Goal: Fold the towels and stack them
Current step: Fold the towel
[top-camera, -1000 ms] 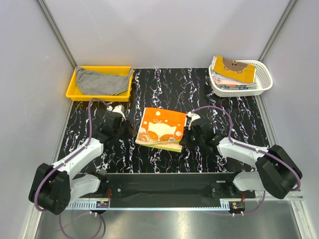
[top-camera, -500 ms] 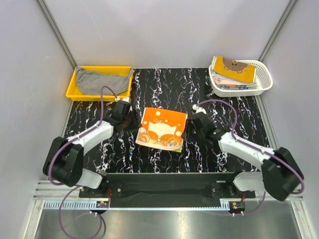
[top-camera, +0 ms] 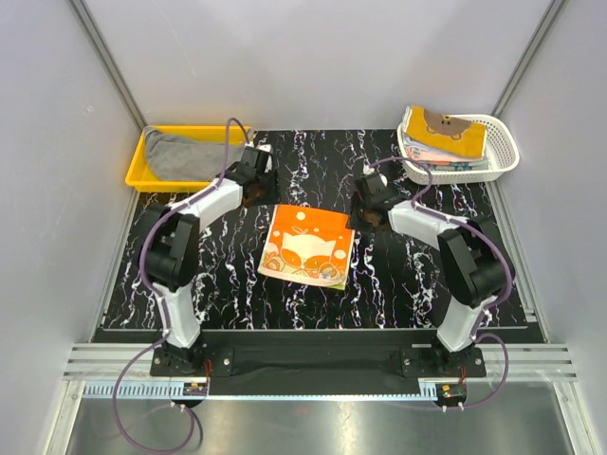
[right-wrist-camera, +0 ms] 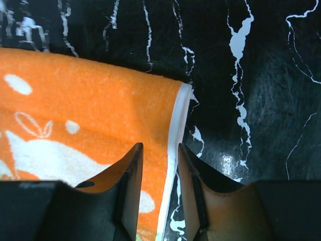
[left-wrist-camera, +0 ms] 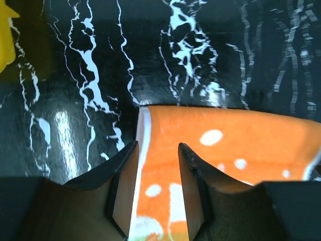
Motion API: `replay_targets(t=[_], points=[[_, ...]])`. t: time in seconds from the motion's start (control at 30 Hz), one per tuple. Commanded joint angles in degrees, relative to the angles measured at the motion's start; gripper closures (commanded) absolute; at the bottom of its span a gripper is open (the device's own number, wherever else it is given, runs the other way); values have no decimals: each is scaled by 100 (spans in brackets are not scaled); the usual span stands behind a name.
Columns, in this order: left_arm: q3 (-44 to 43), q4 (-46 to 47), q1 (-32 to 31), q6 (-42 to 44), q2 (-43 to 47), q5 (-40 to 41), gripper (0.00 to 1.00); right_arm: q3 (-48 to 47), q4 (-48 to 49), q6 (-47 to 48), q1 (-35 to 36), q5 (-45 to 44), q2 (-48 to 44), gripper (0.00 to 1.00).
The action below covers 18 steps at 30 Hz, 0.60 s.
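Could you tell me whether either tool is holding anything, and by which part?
Nothing is held: the left tool and right tool stand open over the far corners of the flat orange towel.

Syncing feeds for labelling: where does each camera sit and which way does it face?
Top external: above and behind the bases, looking down; left arm and right arm reach the orange towel.
Left wrist: on the left arm, looking past its fingers at a far towel corner.
Right wrist: likewise, fingers over the other far corner.
Shared: all show the towel.
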State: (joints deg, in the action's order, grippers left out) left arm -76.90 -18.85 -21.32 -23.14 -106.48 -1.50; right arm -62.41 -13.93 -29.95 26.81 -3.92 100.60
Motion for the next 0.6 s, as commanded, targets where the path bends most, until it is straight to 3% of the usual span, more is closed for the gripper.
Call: replay_targets(t=[0.0, 0.1, 0.17, 0.37, 0.57], points=[[-509, -390, 14, 406, -566, 132, 58, -559, -214, 191, -9, -196, 450, 60], [-782, -531, 14, 407, -953, 315, 58, -833, -356, 279, -79, -319, 837, 60], [-826, -514, 23, 328, -1059, 422, 50, -974, -443, 323, -140, -416, 1014, 60], [-1230, -804, 5, -14, -1437, 799, 45, -1580, -733, 552, -193, -758, 1594, 60], [-827, -480, 5, -323, -1227, 1038, 38, -2029, -778, 789, -193, -672, 2025, 62]])
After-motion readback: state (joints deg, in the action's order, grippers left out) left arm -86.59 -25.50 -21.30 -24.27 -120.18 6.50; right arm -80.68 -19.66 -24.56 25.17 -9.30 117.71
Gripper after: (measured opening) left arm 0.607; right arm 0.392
